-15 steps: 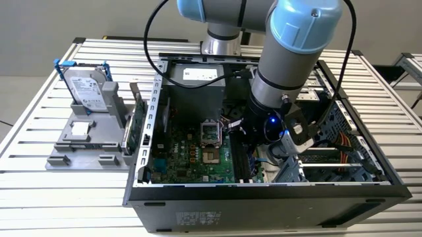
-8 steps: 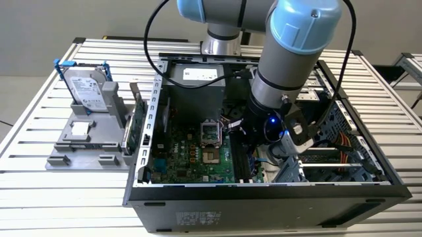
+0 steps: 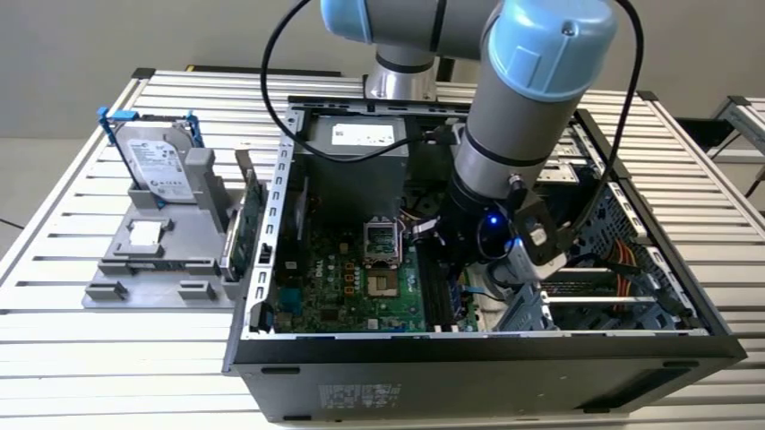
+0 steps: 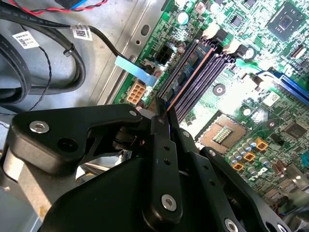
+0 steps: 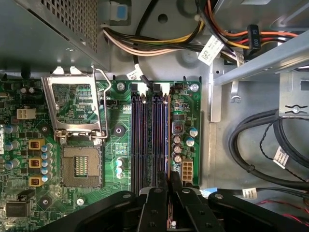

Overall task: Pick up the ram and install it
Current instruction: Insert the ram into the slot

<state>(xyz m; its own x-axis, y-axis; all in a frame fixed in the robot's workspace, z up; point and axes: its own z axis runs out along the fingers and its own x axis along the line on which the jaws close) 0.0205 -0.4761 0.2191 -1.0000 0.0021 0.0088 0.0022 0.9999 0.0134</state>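
Note:
My gripper (image 4: 161, 110) is low inside the open computer case (image 3: 478, 354), over the motherboard's memory slots (image 5: 145, 140). Its black fingers (image 5: 175, 186) are shut on the ram (image 4: 189, 79). The ram shows edge-on as a thin dark stick with a coppery edge, running away from the fingertips along the slots. It lines up with a slot on the side of the tan power connector. I cannot tell whether it is seated in that slot or just above it. In the exterior view the gripper (image 3: 460, 273) is down among the case's parts.
The open processor socket (image 5: 82, 166) lies beside the slots. Black cables (image 5: 260, 145) and a drive cage (image 3: 597, 296) crowd the other side, and the power supply (image 3: 358, 134) is at the back. Outside the case, a grey fixture (image 3: 156, 269) holds a blue-framed hard drive (image 3: 156, 161) and a green expansion card (image 3: 245, 228).

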